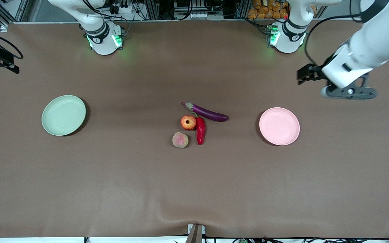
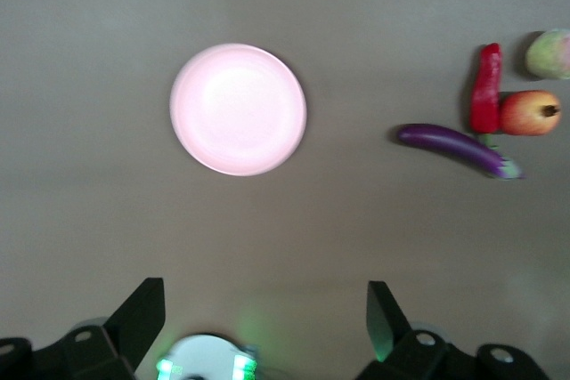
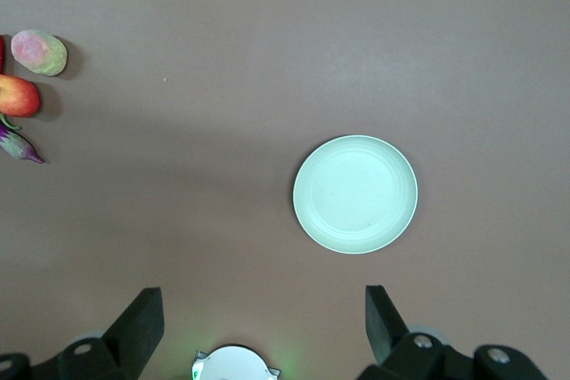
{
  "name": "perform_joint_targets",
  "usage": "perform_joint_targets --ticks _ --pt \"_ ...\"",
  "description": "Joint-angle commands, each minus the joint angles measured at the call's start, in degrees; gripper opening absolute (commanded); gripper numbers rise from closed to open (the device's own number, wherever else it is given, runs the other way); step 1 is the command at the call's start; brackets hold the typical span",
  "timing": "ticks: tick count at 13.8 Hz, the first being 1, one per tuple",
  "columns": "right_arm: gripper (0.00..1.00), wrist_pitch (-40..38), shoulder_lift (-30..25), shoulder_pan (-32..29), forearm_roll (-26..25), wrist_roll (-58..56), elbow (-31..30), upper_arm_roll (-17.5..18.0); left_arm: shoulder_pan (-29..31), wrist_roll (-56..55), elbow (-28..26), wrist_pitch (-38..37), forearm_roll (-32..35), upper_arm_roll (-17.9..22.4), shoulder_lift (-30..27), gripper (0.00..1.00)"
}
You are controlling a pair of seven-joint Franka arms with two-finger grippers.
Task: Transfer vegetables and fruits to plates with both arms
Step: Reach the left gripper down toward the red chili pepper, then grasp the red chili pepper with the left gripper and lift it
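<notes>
Spanning the scene, the table (image 1: 113, 189) carries a mint plate (image 1: 63, 115) and pink plate (image 1: 279, 126) flanking the clustered eggplant (image 1: 209, 113), chili (image 1: 200, 130), pomegranate (image 1: 188, 122) and tan fruit (image 1: 180, 140), so each arm gets a short carry. Left gripper (image 2: 265, 316) and right gripper (image 3: 264, 316) hover wide-fingered, empty.

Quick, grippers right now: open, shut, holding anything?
Left gripper: open, holding nothing, up over bare table near the pink plate.
Right gripper: open, holding nothing, up over the table near the green plate.
</notes>
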Motion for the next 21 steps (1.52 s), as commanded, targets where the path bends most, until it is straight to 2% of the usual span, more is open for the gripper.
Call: perform_joint_targets --ticks 1,3,7,11,15,18,21 --pt "1.00 -0.4 -1.4 -1.6 -0.2 0.5 -1.0 0.9 -2.5 -6.7 3.6 -0.2 -2.2 -0.3 4.9 1.00" --pt "1.00 -0.4 -1.4 -1.6 -0.2 0.5 -1.0 0.9 -5.3 -13.0 5.6 1.7 -2.1 -0.3 9.1 1.00" --pt "1.00 -0.4 -1.2 -1.3 -0.1 0.5 -1.0 0.6 -11.5 -21.9 5.7 11.6 -1.6 -0.1 17.0 1.00" --pt "1.00 -0.6 -1.2 -1.2 -0.1 0.4 -1.1 0.6 -19.7 -34.9 6.2 29.1 2.1 0.4 26.9 1.00" --pt "1.00 -0.9 -1.1 -1.0 0.1 0.5 -1.1 -0.5 -23.7 -42.1 11.5 40.2 3.7 0.6 37.9 1.00" --pt "1.00 -1.2 -1.1 -1.0 0.3 0.6 -1.1 -0.7 -25.1 -43.7 11.5 49.3 3.8 0.7 41.7 1.00" --pt "1.00 -1.2 -1.1 -1.0 0.6 0.6 -1.1 -0.8 -28.1 -44.5 11.2 52.0 4.0 2.8 43.8 1.00"
